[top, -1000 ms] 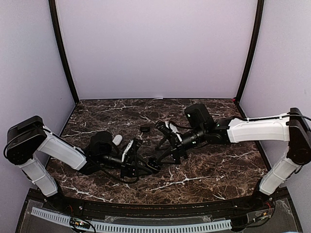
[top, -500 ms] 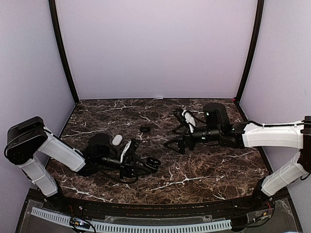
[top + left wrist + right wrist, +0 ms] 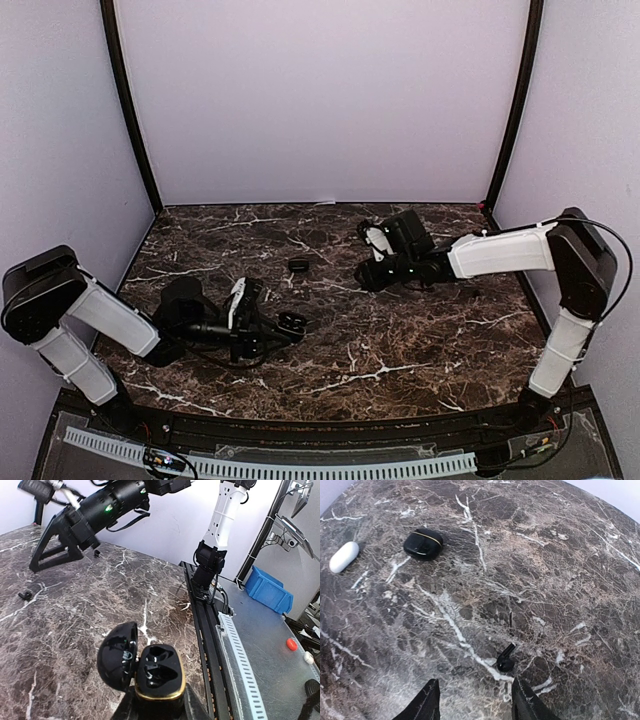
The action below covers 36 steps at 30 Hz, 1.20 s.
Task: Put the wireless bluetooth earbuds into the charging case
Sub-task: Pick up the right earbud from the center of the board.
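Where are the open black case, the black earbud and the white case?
open black case (image 3: 159, 677): left wrist view, its base.
black earbud (image 3: 505, 663): right wrist view, its round head.
white case (image 3: 343, 556): right wrist view, its middle.

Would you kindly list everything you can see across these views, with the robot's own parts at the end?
table: one, dark brown marble with white veins, under both arms
open charging case: one, black with a gold rim, held by the left gripper, lid swung open
closed case: one, black, lying on the table
white case: one, white, on the table near the closed case
earbud: one, black, on the table just ahead of the right gripper
blue bin: one, blue, off the table
left gripper: one, black, shut on the open charging case
right gripper: one, black, open, empty
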Each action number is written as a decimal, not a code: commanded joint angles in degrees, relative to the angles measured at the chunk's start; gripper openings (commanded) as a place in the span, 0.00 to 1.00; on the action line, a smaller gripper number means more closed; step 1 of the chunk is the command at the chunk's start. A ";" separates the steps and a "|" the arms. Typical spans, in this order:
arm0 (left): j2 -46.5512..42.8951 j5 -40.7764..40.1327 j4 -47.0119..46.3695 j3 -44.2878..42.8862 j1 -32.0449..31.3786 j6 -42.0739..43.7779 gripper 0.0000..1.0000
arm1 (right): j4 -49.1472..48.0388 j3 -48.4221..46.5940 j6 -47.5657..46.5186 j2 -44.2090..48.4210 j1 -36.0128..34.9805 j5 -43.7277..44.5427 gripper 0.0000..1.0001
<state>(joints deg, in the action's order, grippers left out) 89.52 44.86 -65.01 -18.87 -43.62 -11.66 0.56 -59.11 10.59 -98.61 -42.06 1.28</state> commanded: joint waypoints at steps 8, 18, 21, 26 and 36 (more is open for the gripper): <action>-4.61 -3.05 3.03 1.60 1.51 0.92 0.15 | 9.47 -14.32 -7.13 -14.01 1.20 6.66 0.48; -3.59 -2.64 3.18 1.03 1.55 0.64 0.14 | 17.30 -20.28 -6.85 -18.22 3.80 -0.06 0.30; -3.22 -2.42 2.71 1.03 1.54 0.33 0.15 | 17.44 -19.74 -6.78 -18.19 3.90 0.27 0.30; -3.12 -2.18 2.70 1.10 1.57 0.31 0.14 | 17.74 -19.26 -7.44 -18.39 3.90 0.04 0.31; -2.97 -2.06 2.79 1.03 1.52 0.40 0.14 | 18.58 -18.84 -9.83 -18.73 3.81 -1.91 0.31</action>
<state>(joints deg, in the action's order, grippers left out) 86.54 42.17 -61.45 -17.80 -42.46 -11.22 18.79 -78.08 2.31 -116.29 -38.15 0.80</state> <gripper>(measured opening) 0.250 0.313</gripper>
